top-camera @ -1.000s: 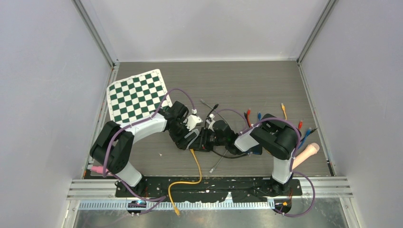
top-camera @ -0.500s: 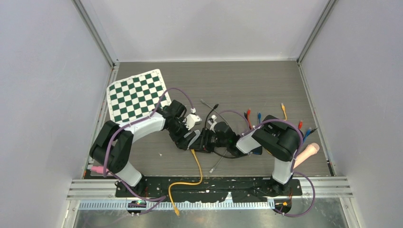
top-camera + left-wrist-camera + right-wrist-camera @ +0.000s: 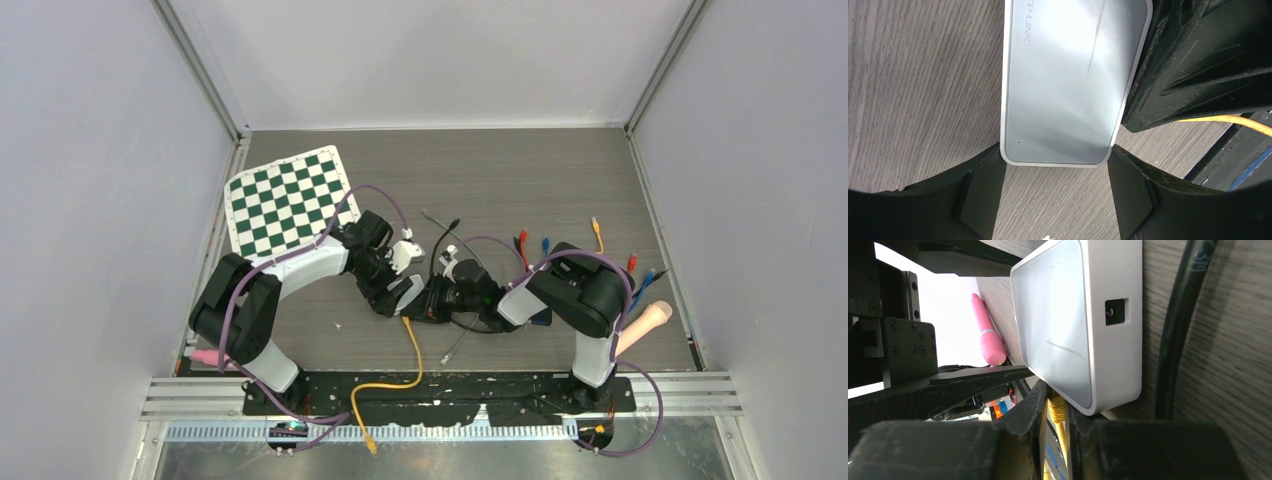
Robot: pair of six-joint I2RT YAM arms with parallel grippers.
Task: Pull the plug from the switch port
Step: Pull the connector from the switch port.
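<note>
Two claws were closed at mid-table (image 3: 500,180). The switch (image 3: 1063,85) was clamped across its near corners by the left claw (image 3: 1055,159). The plug (image 3: 1057,411), at the switch's 6 o'clock edge in the right wrist view, was pinched by the right claw (image 3: 1057,402). A black cable (image 3: 1178,340) ran at 3 o'clock, and open board was seen toward 12 from above.

switch (image 3: 1063,90) top cut off, plug (image 3: 1056,410) half hidden between right fingers (image 3: 1024,416)

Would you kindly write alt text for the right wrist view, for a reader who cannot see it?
Two black fingers are shut on a yellow plug where it enters the edge of a pale grey switch. The switch lies on a wood-grain table, with a black cable beside it and a pink object behind.
</note>
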